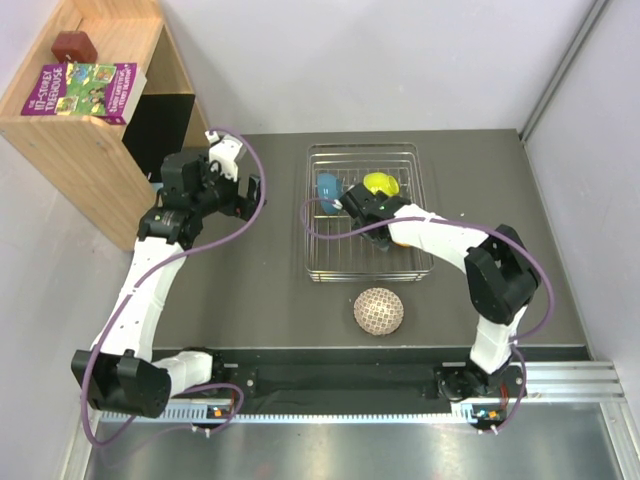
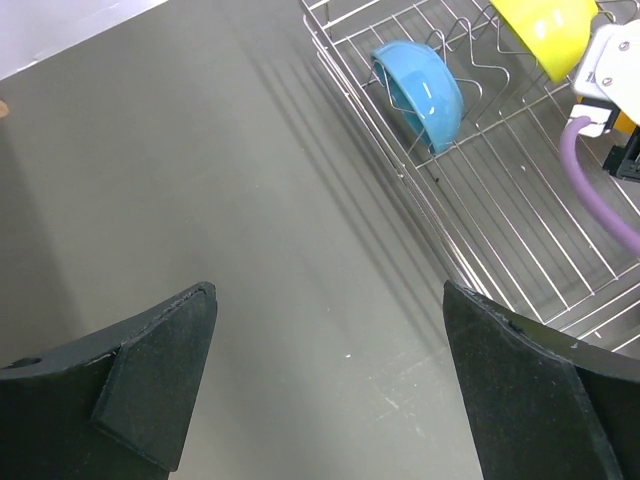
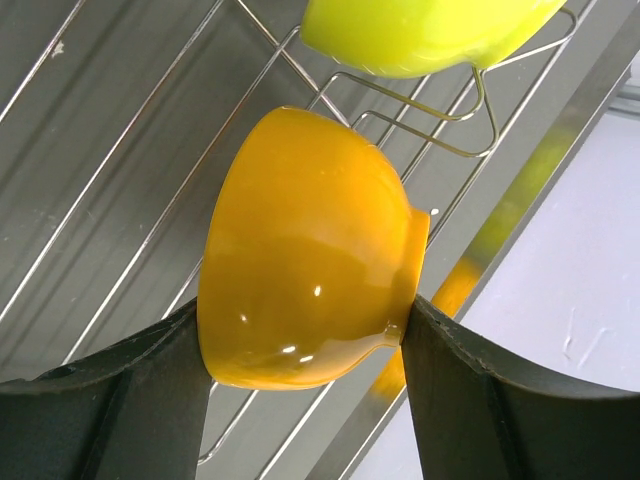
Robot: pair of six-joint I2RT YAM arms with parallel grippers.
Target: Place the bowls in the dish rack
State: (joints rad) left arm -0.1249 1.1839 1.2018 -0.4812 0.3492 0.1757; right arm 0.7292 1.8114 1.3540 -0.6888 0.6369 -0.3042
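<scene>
Right end effector (image 3: 305, 318) around orange bowl (image 3: 300, 240)

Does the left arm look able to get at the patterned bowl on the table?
Probably yes: the left gripper is open, holding nothing, and only bare table lies between it and the patterned bowl.

Bowls (image 1: 327, 186) in dish rack (image 1: 345, 257), another bowl (image 1: 378, 311) on table (image 1: 260, 300) before rack
</scene>
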